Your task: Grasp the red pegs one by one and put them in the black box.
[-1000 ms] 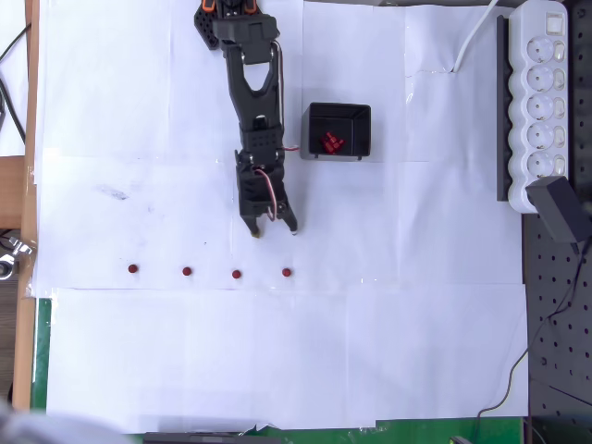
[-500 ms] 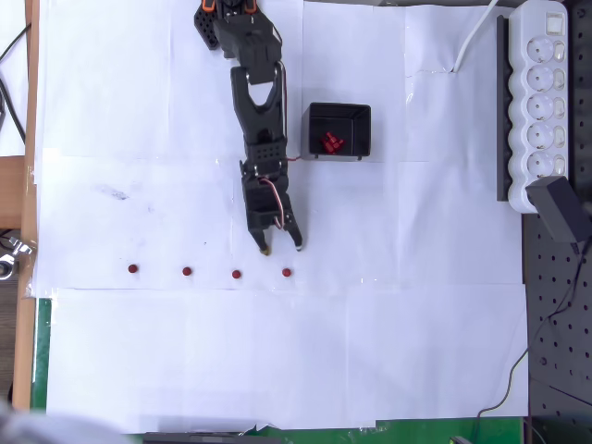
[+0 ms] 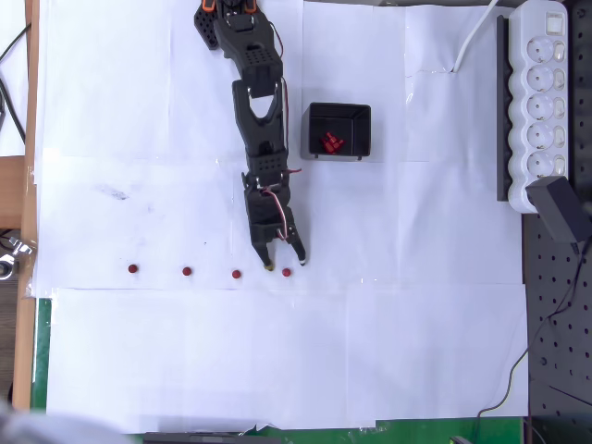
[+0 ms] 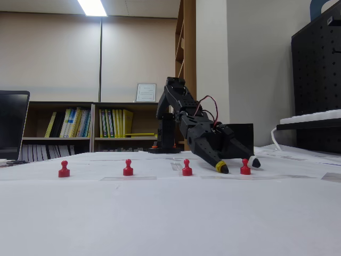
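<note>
Four red pegs are seen standing upright in a row on the white paper covering the table, the row lying nearer the table's front edge than its back in the overhead view: one at the left end [image 3: 133, 269], a second [image 3: 187, 272], a third [image 3: 237, 275] and the rightmost [image 3: 287, 273]. The rightmost peg [image 4: 245, 168] is flanked by the two tips of the black gripper [image 3: 285, 264], which is lowered to the paper with its fingers spread apart, a yellow-tipped finger [image 4: 221, 167] to the peg's left and a white-tipped one [image 4: 253, 162] to its right in the fixed view; whether either tip touches the peg cannot be told. Several more red pegs [image 3: 331, 142] are heaped inside the black box [image 3: 339, 131], which sits well apart from the row, toward the table's back edge and just right of the arm. A white power strip [image 3: 539, 102] is laid along the table's right edge.
</note>
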Action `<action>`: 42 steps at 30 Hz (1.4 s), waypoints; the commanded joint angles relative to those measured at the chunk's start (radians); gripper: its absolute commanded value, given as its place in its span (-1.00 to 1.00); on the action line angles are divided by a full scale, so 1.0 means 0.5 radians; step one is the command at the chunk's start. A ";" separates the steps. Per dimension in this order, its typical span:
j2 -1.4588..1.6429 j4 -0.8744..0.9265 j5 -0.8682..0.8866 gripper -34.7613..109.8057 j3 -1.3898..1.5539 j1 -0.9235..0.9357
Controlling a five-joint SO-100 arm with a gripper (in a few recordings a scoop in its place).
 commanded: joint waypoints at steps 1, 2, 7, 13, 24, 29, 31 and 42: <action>0.077 -0.037 -0.009 -0.20 0.095 -0.055; 0.083 -0.037 -0.009 -0.20 0.110 -0.058; 0.123 -0.061 -0.015 -0.22 0.150 -0.064; 0.123 -0.058 -0.043 -0.25 0.144 -0.077; 0.061 -0.071 -0.067 -0.28 0.037 -0.089; 0.025 -0.077 -0.086 -0.30 -0.021 -0.107; 0.025 -0.077 -0.092 -0.31 -0.021 -0.114; -0.028 -0.049 -0.156 -0.52 -0.034 -0.135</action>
